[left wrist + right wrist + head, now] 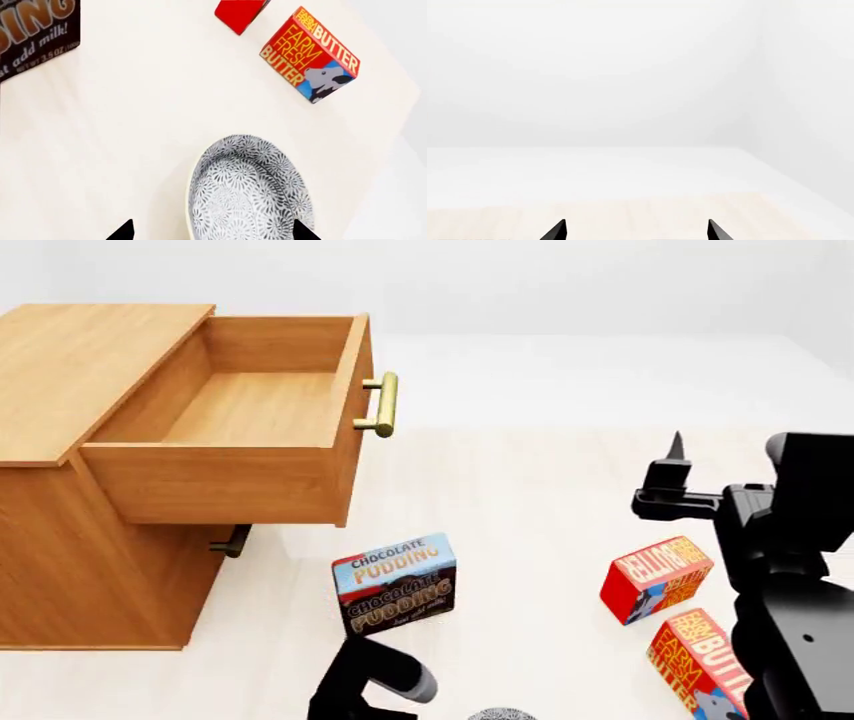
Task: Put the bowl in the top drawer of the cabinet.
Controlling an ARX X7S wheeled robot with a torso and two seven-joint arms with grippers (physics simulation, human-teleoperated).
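The bowl [250, 192], white with a fine grey-blue pattern, sits on the pale floor, and only a sliver of its rim [501, 714] shows at the bottom edge of the head view. My left gripper [213, 231] hangs open over it, one fingertip at the bowl's rim and the other well clear of it on the floor side. The cabinet [60, 370] stands at the left with its top drawer [254, 410] pulled out and nothing inside. My right gripper [637, 231] is open and holds nothing, raised at the right and facing bare floor and wall.
A chocolate pudding box [395, 585] stands between the cabinet and my left arm [380, 680]. A red box [654, 580] and a butter box [701, 655] lie at the right by my right arm. The lower drawer's handle [234, 540] shows under the open drawer.
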